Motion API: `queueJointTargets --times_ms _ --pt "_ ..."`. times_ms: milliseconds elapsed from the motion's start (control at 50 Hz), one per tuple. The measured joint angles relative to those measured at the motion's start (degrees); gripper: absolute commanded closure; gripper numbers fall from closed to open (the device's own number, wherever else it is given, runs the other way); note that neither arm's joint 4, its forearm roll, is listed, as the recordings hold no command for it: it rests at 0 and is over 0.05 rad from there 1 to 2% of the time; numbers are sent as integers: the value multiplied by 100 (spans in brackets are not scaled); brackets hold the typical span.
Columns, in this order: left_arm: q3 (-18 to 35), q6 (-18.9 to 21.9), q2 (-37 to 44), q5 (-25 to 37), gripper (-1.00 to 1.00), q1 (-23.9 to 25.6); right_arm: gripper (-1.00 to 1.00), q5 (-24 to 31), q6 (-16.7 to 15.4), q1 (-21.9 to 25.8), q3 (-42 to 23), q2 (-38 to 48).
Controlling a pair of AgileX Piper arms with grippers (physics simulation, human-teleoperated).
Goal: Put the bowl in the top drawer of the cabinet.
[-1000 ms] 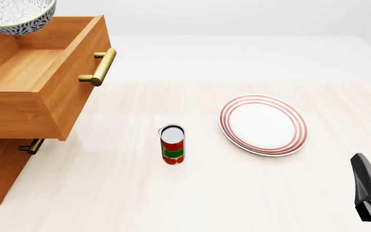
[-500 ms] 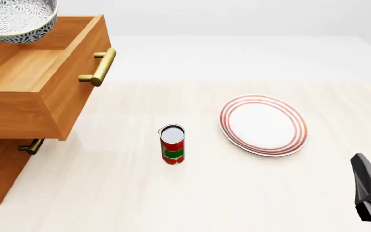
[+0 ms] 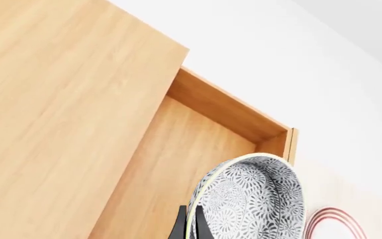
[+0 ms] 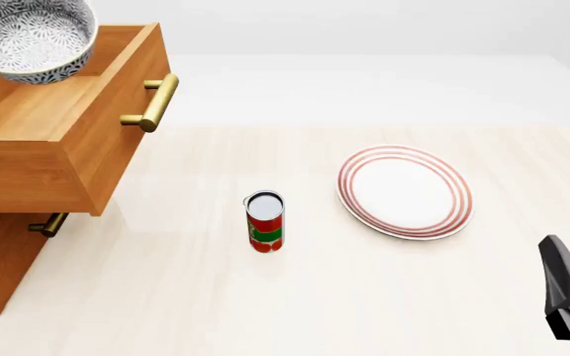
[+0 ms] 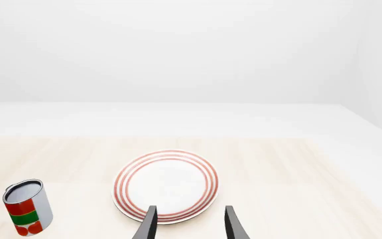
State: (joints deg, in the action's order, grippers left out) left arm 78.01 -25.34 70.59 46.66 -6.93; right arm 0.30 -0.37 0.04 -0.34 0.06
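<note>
Left hand (image 3: 189, 226) clamped on bowl (image 4: 35, 38) rim above open top drawer (image 4: 38, 111); right hand (image 5: 187, 224) apart. Lower level before releasing.

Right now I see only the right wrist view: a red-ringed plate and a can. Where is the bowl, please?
Observer: In the front view, the bowl is up over the open top drawer, at the far left.
Operator: Is something holding it there?
Observer: Yes. The left wrist view shows the left fingers pinching its rim, one finger on each side.
Operator: Is anything already in the drawer?
Observer: The drawer floor that shows is bare wood; the bowl hides part of it.
</note>
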Motion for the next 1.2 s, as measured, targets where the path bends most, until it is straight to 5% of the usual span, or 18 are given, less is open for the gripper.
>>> queueJointTargets --times_ms 1200 --pt "-398 -68 369 -558 100 -143 -100 0 0 0 0 0"
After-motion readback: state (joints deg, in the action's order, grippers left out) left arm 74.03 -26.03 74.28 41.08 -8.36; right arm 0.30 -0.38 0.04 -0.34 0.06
